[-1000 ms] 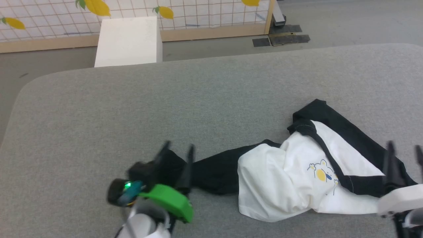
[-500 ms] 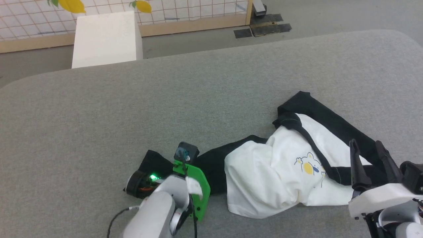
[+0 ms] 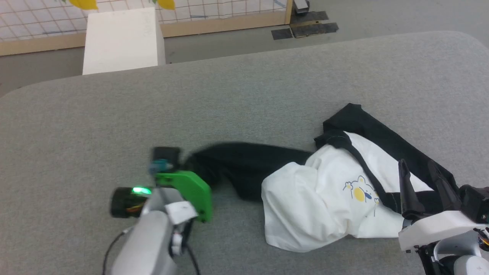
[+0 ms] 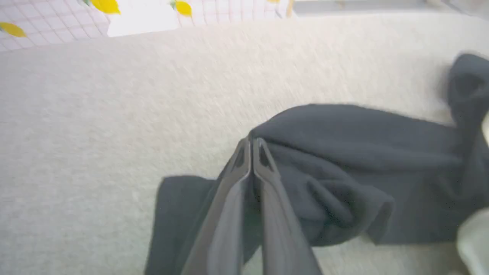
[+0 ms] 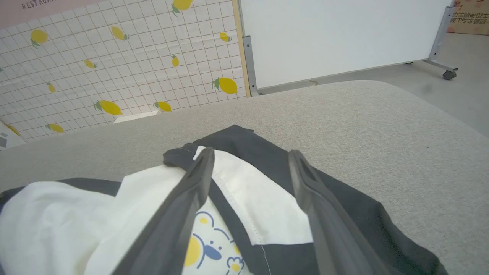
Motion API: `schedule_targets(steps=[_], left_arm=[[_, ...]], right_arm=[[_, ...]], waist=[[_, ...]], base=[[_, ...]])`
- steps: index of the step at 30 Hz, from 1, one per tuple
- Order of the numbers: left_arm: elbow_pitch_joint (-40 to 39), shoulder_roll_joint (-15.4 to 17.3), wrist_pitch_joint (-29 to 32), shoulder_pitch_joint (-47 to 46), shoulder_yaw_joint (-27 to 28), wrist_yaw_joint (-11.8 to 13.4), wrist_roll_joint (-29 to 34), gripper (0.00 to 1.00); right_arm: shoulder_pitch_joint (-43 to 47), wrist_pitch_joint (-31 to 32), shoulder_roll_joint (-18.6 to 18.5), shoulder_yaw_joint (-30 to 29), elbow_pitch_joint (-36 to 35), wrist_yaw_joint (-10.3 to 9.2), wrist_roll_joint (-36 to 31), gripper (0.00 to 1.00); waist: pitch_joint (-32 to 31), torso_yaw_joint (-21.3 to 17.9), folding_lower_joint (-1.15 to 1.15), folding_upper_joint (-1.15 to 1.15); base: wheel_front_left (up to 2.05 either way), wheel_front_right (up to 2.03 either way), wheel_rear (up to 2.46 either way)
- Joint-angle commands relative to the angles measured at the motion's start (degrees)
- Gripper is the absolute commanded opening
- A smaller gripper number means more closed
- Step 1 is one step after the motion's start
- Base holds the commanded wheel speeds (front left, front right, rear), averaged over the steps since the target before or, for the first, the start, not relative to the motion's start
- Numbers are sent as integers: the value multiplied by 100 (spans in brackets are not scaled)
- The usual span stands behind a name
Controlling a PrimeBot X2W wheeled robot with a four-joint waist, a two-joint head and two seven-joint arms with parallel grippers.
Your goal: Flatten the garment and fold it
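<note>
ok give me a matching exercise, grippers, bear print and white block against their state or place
1 left gripper
2 right gripper
3 yellow cartoon bear print
4 white rectangular block

a past the grey fabric table's far edge
b open, over the white soft T-shirt
c shut on the T-shirt's black sleeve
d on the T-shirt's white front

Pairs: 1-c, 2-b, 3-d, 4-a

Looks like a robot test lab dressed up as a home: a lemon-print tile backdrop [image 5: 114, 68] on a wooden frame, a white partition [image 5: 336, 38] on wheels, a bare grey floor [image 3: 382, 19], and a big felt-covered table [image 3: 244, 95] in the middle.
</note>
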Motion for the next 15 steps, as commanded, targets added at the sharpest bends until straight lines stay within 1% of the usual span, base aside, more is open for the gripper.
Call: schedule_targets(steps=[1,3,7,11,14,15], left_arm=[[-83,70,-349,91,217,155,-119,0],[-174,156,-741,197,506,314,-197,0],[-335,346,-1085,511,1015,547,-403,0],[-510,472,-1126,967,1411,798,-575,0],[-563,509,-925,1332,1560,904,-711,0],[-580,510,-858,1413,1567,890,-755,0]], right_arm=[[-58,7,-1,13,-40,-8,22,100],[-50,34,-1,24,-54,-8,13,100],[-7,115,-1,39,-78,-8,-15,100],[48,211,-1,35,-104,-8,-34,100],[87,305,-1,42,-128,-8,-50,100],[96,331,-1,48,-138,-8,-54,100]], waist=[[-45,97,0,0],[-80,167,0,0],[-150,307,0,0],[-202,416,0,0],[-226,464,0,0],[-231,473,0,0]], base=[[0,0,0],[0,0,0],[0,0,0],[0,0,0],[0,0,0],[0,0,0]])
